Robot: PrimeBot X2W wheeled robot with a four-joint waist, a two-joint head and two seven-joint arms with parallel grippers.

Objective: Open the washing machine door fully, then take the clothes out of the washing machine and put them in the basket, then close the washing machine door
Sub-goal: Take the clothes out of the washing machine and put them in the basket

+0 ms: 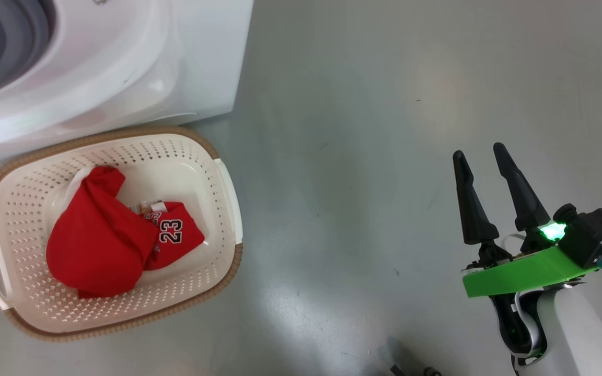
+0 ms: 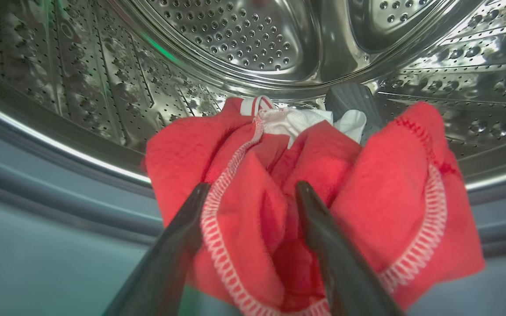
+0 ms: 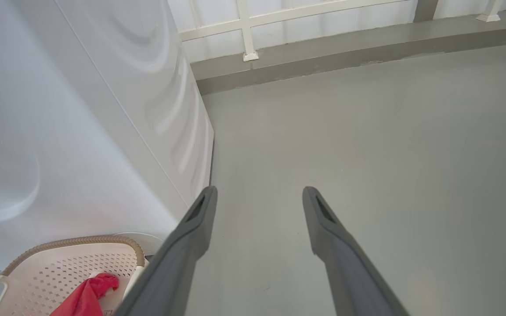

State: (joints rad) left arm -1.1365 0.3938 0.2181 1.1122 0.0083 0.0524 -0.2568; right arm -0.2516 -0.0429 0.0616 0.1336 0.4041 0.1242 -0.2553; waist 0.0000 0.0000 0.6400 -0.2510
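Inside the washing machine's steel drum (image 2: 235,39), a red garment with white stitching (image 2: 367,188) lies bunched at the front. My left gripper (image 2: 253,186) is open, its two dark fingers straddling a fold of that cloth. The white washing machine (image 1: 123,62) stands at the upper left of the head view. Below it sits the cream basket (image 1: 123,133), holding red clothes (image 1: 97,235) with the number 23. My right gripper (image 1: 478,151) hangs open and empty over the floor at the right. The washing machine door is out of view.
The grey rubber gasket (image 2: 37,175) curves below the drum mouth. In the right wrist view, my right gripper (image 3: 259,189) points along bare grey floor beside the machine's side panel (image 3: 81,131); the basket (image 3: 73,259) shows lower left and a white railing (image 3: 246,30) at the far wall.
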